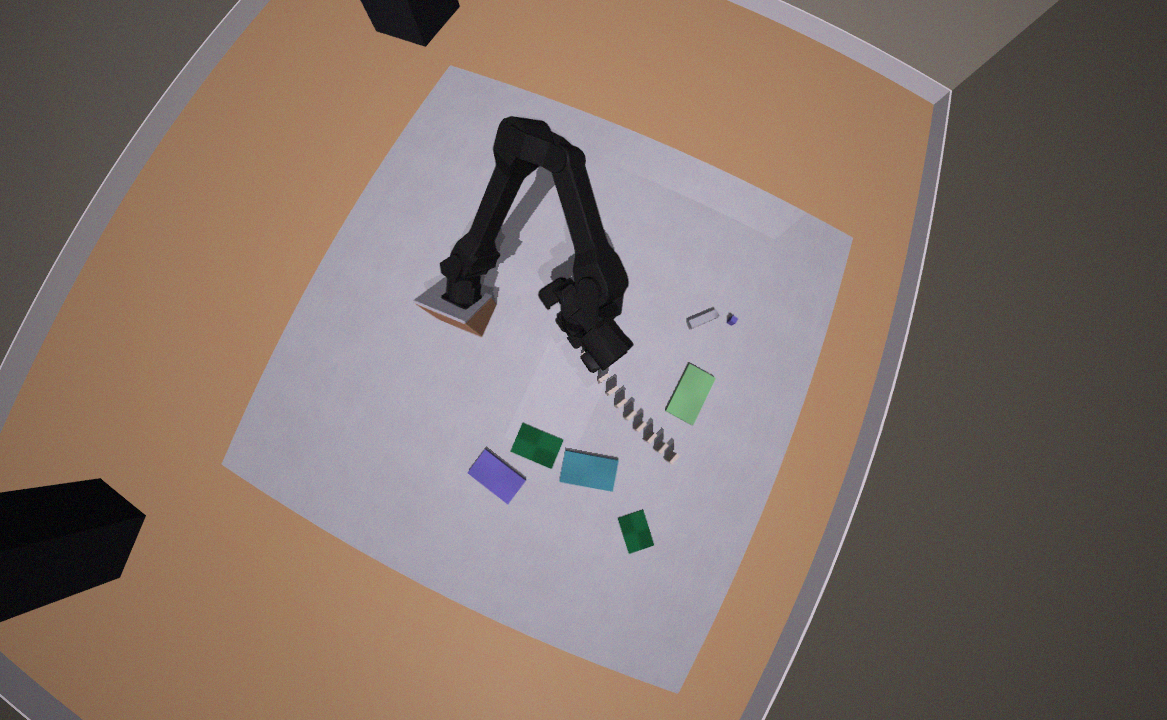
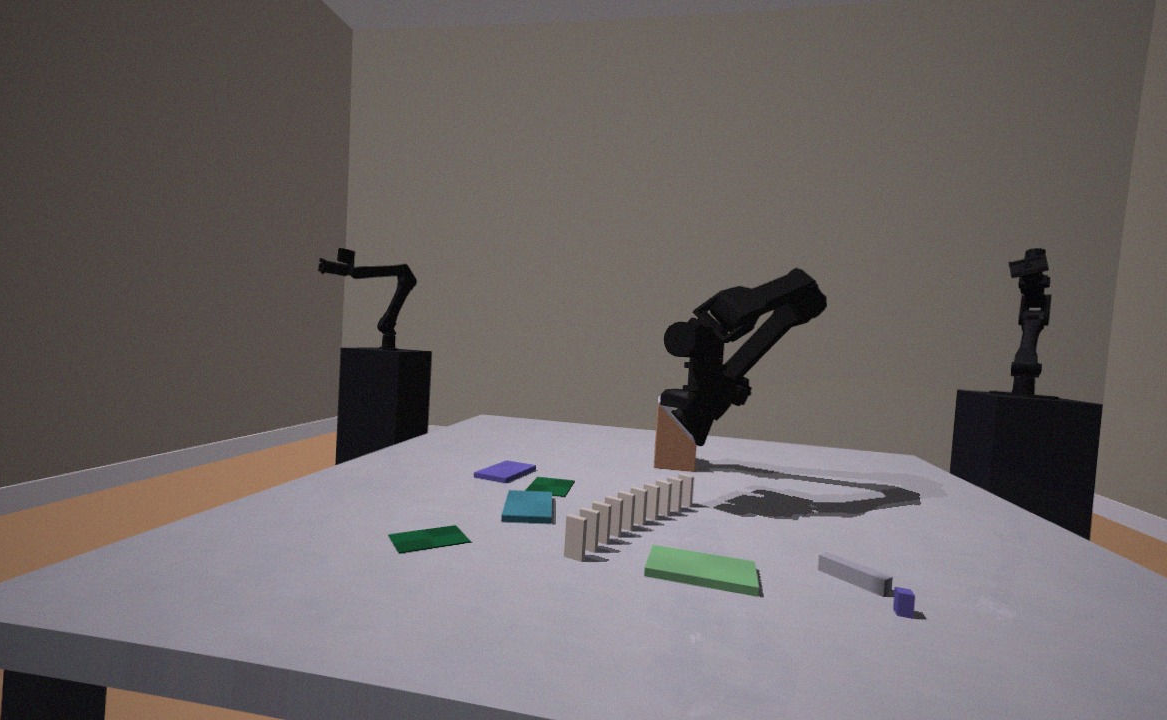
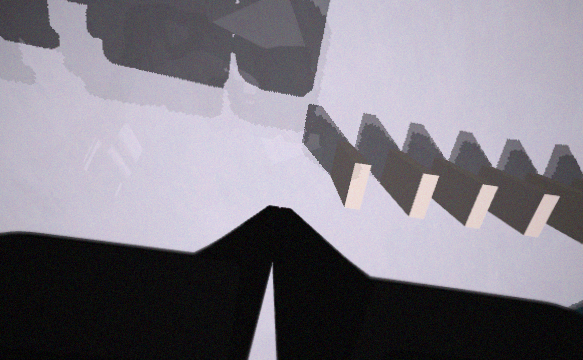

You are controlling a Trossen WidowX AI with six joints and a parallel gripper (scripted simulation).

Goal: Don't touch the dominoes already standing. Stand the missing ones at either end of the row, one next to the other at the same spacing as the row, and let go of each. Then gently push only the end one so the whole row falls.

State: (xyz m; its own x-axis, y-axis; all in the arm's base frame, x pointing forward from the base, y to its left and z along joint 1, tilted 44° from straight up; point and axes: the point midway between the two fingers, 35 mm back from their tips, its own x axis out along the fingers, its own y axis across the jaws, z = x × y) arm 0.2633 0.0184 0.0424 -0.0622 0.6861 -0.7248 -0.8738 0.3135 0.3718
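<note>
A row of several pale dominoes stands upright on the table, evenly spaced. The row's end domino nearest the arm [image 2: 686, 490] [image 3: 357, 186] stands just to the right of the fingertips in the wrist view. The opposite end domino [image 2: 575, 537] [image 1: 670, 452] stands near the light green slab. My gripper [image 3: 277, 218] [image 2: 702, 440] is shut, its fingertips together with nothing between them. It points down above the table, just beyond the arm-side end of the row and apart from it. From overhead, the arm hides the fingertips.
A light green slab [image 1: 689, 394] [image 2: 702, 569], a grey bar [image 1: 702, 317] [image 2: 854, 574] and a small purple block [image 1: 731, 318] [image 2: 903, 602] lie on one side. A teal slab [image 1: 588, 471], a purple slab [image 1: 496, 476] and two dark green pieces [image 1: 536, 445] [image 1: 635, 531] lie on the other.
</note>
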